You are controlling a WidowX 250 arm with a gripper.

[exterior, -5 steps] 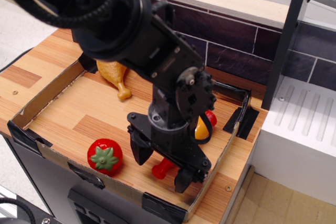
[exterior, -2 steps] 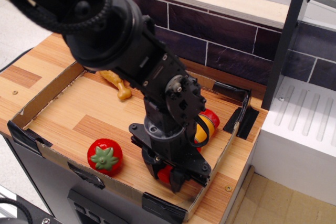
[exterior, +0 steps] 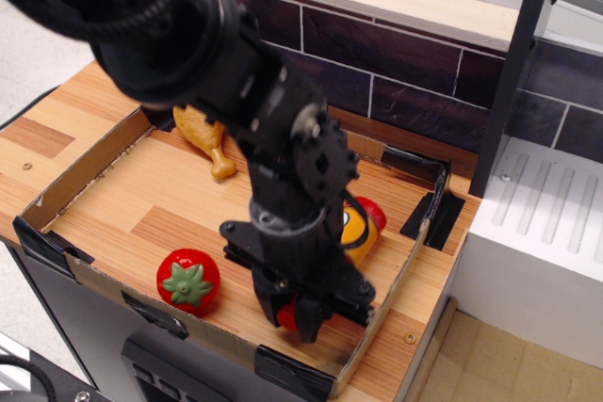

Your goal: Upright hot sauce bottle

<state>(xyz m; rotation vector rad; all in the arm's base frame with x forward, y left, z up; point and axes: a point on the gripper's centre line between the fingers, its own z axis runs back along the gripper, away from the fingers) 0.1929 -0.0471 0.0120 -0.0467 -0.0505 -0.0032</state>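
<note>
The hot sauce bottle (exterior: 362, 229) lies tilted near the right wall of the cardboard tray (exterior: 89, 162). Its red body and yellow-orange label show behind the wrist; its red cap end pokes out between the fingers low in front. My gripper (exterior: 300, 313) points down over the neck end and is shut on it. Most of the bottle is hidden by the arm.
A round red toy fruit with a green leafy top (exterior: 188, 281) sits at the tray's front left. A yellow toy drumstick (exterior: 209, 137) lies at the back. A dark brick wall is behind, a black post (exterior: 513, 72) and a white rack (exterior: 546, 223) stand to the right.
The gripper was open astride the bottle's neck a second ago; it has closed on it and turned slightly, and the bottle's body is about where it was.
</note>
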